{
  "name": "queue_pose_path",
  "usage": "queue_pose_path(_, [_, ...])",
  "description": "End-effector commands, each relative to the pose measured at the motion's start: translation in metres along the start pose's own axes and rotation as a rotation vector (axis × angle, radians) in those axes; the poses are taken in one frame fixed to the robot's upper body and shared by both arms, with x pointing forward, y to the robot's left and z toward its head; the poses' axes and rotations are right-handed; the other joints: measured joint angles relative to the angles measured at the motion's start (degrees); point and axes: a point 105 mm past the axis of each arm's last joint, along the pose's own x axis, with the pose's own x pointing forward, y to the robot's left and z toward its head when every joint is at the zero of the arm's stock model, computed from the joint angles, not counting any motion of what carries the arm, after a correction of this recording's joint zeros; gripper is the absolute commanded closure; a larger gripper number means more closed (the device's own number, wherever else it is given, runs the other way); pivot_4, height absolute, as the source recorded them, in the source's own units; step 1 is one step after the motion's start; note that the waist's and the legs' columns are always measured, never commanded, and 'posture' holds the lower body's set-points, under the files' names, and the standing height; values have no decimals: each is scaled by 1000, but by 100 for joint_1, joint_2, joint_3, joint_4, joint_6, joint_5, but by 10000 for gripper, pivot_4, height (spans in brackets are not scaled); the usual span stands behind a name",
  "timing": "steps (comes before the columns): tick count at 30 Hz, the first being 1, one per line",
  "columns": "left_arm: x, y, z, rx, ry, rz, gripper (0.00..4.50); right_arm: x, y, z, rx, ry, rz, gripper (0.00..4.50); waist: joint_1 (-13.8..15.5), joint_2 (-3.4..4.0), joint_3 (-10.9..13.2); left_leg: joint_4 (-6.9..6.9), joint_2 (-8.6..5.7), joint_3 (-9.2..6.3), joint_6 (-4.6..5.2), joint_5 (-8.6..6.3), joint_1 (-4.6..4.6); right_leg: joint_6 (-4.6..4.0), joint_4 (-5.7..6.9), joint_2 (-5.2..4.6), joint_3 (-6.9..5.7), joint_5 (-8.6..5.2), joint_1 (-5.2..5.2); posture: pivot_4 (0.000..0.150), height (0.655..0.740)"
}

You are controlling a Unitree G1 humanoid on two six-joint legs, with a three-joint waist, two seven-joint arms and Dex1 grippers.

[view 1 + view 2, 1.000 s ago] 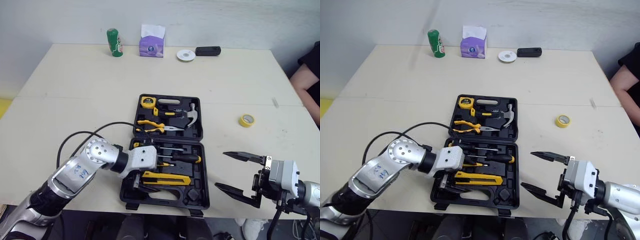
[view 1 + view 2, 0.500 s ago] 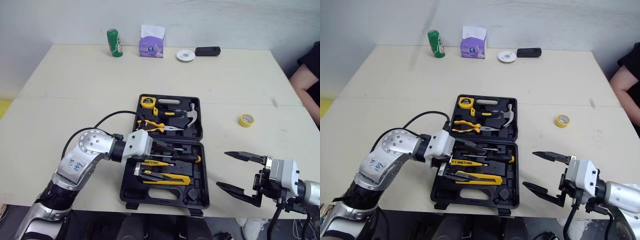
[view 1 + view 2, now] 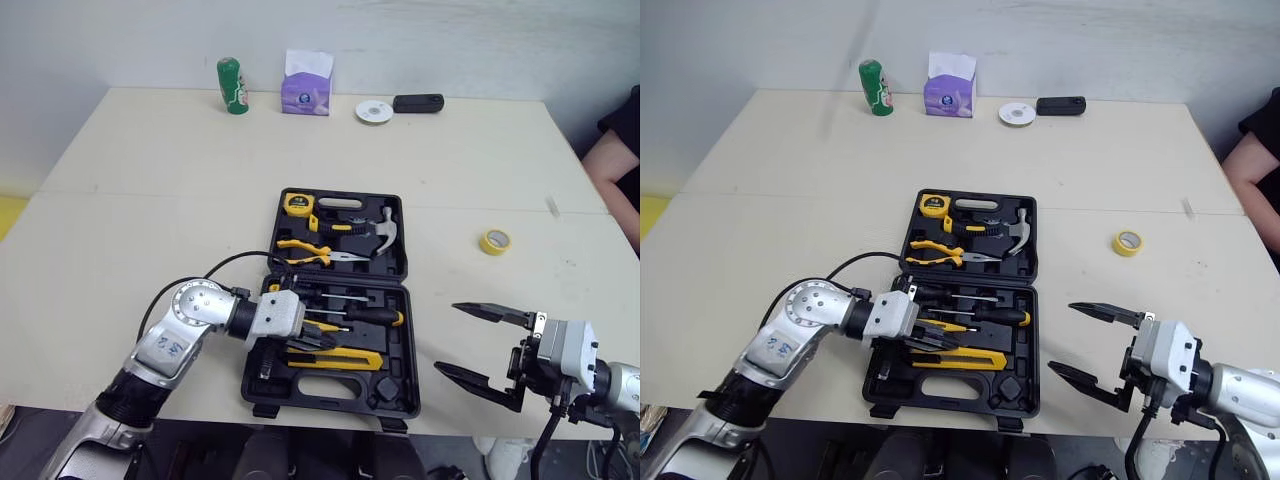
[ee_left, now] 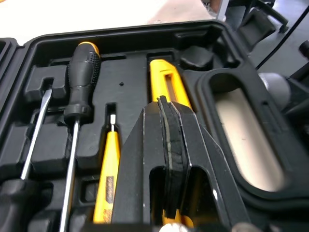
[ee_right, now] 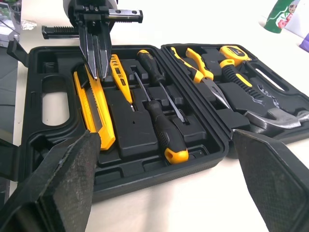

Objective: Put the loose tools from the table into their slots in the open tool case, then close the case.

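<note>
The black tool case (image 3: 412, 330) lies open near the table's front edge. Its far half holds a tape measure (image 3: 296, 204), pliers (image 3: 310, 252) and a hammer (image 3: 375, 228). In the near half lie screwdrivers (image 3: 370, 314), a yellow tester pen (image 4: 107, 179) and a yellow utility knife (image 3: 340, 358). My left gripper (image 3: 330, 342) is shut with nothing between its fingers (image 4: 170, 137). It hovers low over the near half, just above the utility knife (image 4: 166, 84). My right gripper (image 3: 447, 338) stands wide open to the right of the case, level with its near half, and holds nothing.
A yellow tape roll (image 3: 492, 240) lies on the table right of the case. At the far edge stand a green can (image 3: 231, 85), a tissue box (image 3: 307, 85), a white disc (image 3: 373, 111) and a black device (image 3: 416, 102). A person's sleeve (image 3: 622, 130) shows at the right edge.
My left gripper has closed from wide open to shut and now sits low over the utility knife. The right gripper has stayed where it was, open.
</note>
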Motion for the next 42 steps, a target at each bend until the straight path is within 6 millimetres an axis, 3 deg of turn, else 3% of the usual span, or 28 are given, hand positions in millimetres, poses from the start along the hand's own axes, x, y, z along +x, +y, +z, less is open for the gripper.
queue_pose_path(1, [3, 0, -1, 44, 1, -23, 44672, 2, -1, 7, -22, -31, -12, 0, -8, 0, 0, 0, 0, 0, 0, 0, 0, 0, 1, 0, 0, 0, 0, 1500, 7400])
queue_pose_path(10, [9, -1, -11, 35, 51, -51, 44672, 1, -1, 5, -22, -23, -14, 0, -3, 0, -1, 2, 0, 0, 0, 0, 1, 0, 3, -1, 0, 0, 0, 1500, 7400])
queue_pose_path(24, [8, -25, -50, -93, 305, -156, 44672, 5, -2, 2, -24, -25, -23, 0, -17, 7, -34, -7, 2, 0, -1, -1, 23, 0, 3, -2, 3, 0, 15, 1500, 7400])
queue_pose_path(31, [7, -17, -40, -60, 241, -120, 44672, 2, -4, -2, -18, -17, -43, 0, -16, 6, -49, -16, 3, -1, -2, -1, 35, -1, -7, -2, 3, 0, 27, 1500, 7400])
queue_pose_path(36, [6, 6, 2, -56, -52, 10, 44672, -7, -15, -9, 11, -21, -136, 0, -9, 5, -47, -14, 3, -4, -2, -1, 26, -1, -7, -3, 1, 0, 22, 1500, 7400])
queue_pose_path(38, [-3, 12, 13, -70, -122, 49, 44672, -15, -22, -13, 11, -7, -176, 0, -8, 1, -44, -9, 3, -6, 0, -1, 16, -1, -7, -3, -2, 0, 17, 1500, 7400])
queue_pose_path(40, [-25, 21, 20, -146, -168, 115, 44672, -32, -35, -16, 7, 0, -270, 0, -8, 1, -44, -8, 3, -8, 0, -1, 14, 0, -7, -4, -4, 0, 16, 1500, 7400])
queue_pose_path(42, [-44, 29, 24, -185, -186, 194, 37501, -47, -46, -19, 0, 7, -351, 0, -10, 1, -43, -8, 2, -9, -1, -1, 13, -1, -6, -4, -7, 0, 16, 1500, 7400])
